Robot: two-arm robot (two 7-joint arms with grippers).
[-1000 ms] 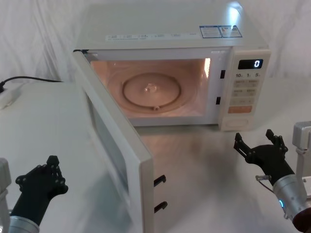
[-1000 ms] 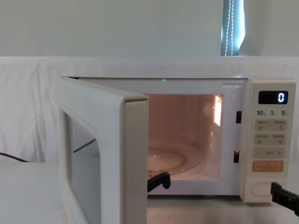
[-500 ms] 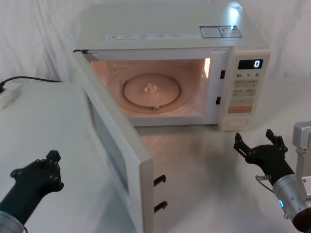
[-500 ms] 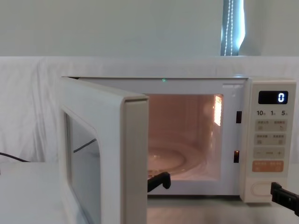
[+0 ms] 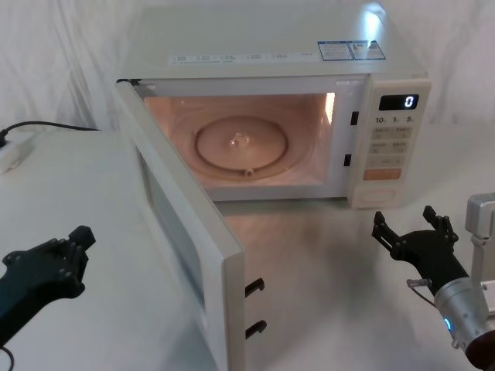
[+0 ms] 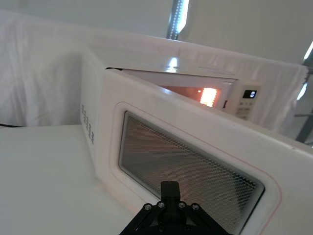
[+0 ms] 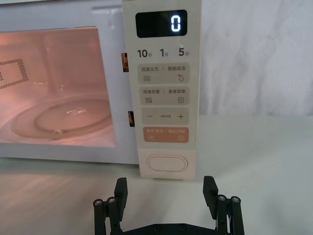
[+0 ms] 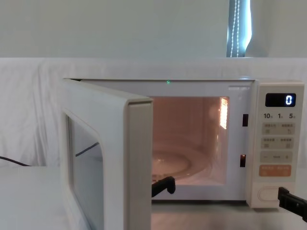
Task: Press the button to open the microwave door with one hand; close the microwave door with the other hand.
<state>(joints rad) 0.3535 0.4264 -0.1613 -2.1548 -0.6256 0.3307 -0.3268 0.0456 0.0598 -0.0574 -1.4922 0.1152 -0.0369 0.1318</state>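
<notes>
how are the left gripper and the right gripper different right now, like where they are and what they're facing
The left gripper is out on the table beside the outer face of the open microwave door, facing its window. The right gripper sits in front of the control panel, facing the button, with its fingers spread open. The left one points inward across the table; the right one points straight at the microwave. Both are black, and neither touches anything.

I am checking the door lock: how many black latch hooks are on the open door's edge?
2: upper hook and lower hook, both on the door free edge.
</notes>
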